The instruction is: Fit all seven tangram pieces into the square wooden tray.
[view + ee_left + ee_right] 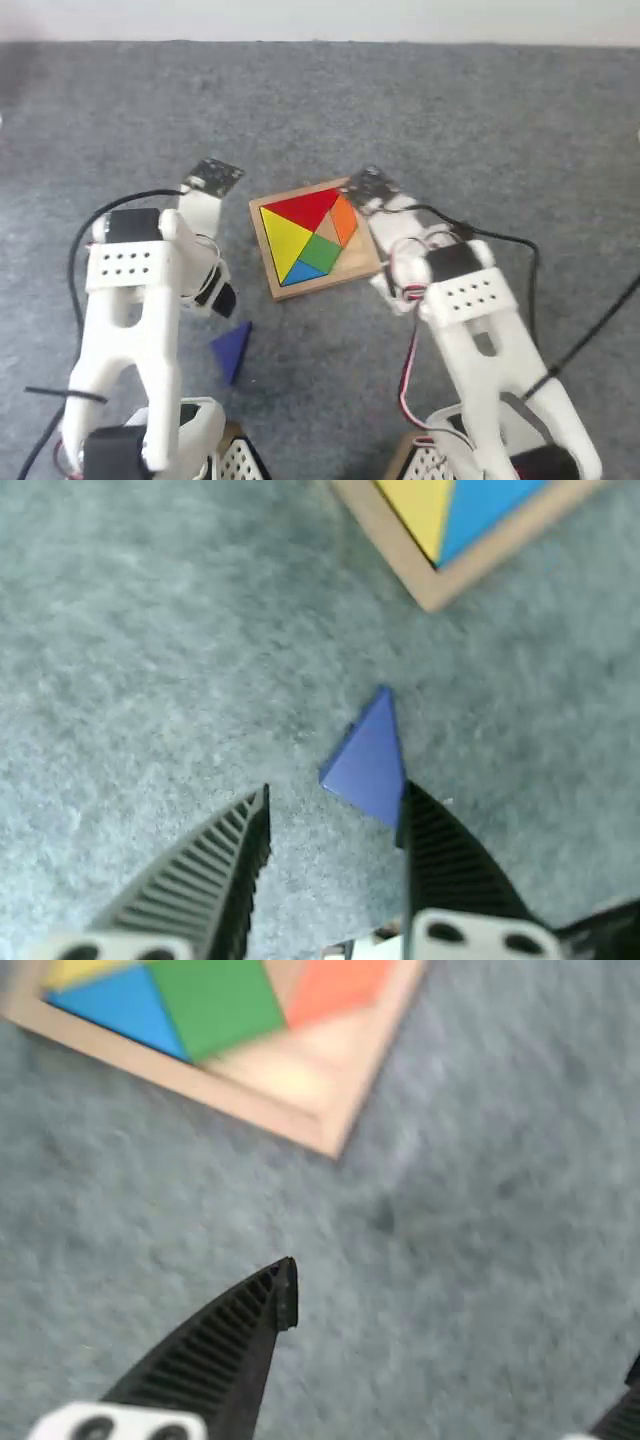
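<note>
Since the blue triangle point(368, 760) lies on the bench apart from the tray point(357, 257), off-centre between the parted jaws of the left gripper point(335, 798), closing would probably grip it only once the gripper is lower.

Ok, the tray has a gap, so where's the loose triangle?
The loose triangle is on the carpet, down-left of the tray in the high view, by the left gripper.

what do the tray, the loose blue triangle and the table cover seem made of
Tray: likely unpainted wood, pale matte tan on rim and bare floor.
Blue triangle: possibly painted wood, flat even colour, crisp edges; no grain visible.
Table cover: grey felt or short carpet, judging by its fuzzy mottled texture.
</note>
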